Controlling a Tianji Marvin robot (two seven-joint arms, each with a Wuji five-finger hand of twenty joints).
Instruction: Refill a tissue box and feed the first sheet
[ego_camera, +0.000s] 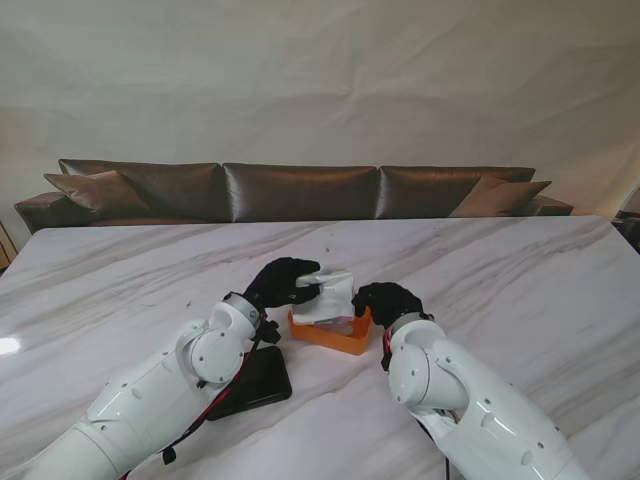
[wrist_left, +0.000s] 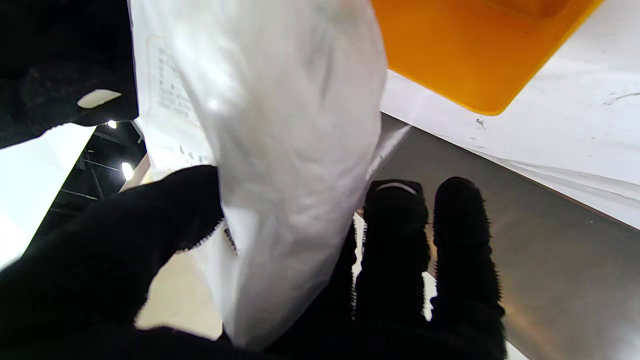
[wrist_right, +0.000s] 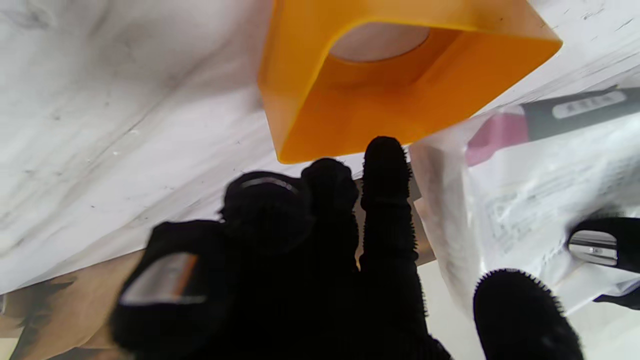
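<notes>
White marble with grey veins covered the table (ego_camera: 520, 290), and a brown leather sofa (ego_camera: 300, 190) stood behind it against a pale wall. Near the middle, the orange tissue box (ego_camera: 330, 335) lay open side up; the right wrist view showed smooth plastic walls and a round hole in its base. Directly over the box hung the tissue pack (ego_camera: 330, 295), a soft white bundle in glossy, crinkled clear wrap with small printed text. The left hand (ego_camera: 283, 283), gloved in black, held the pack between thumb and fingers. The right hand (ego_camera: 388, 301) hovered at the box's right edge, fingers loosely curled, thumb near the wrap; whether it gripped anything was unclear. A black flat object (ego_camera: 255, 385) lay beside the left forearm.
</notes>
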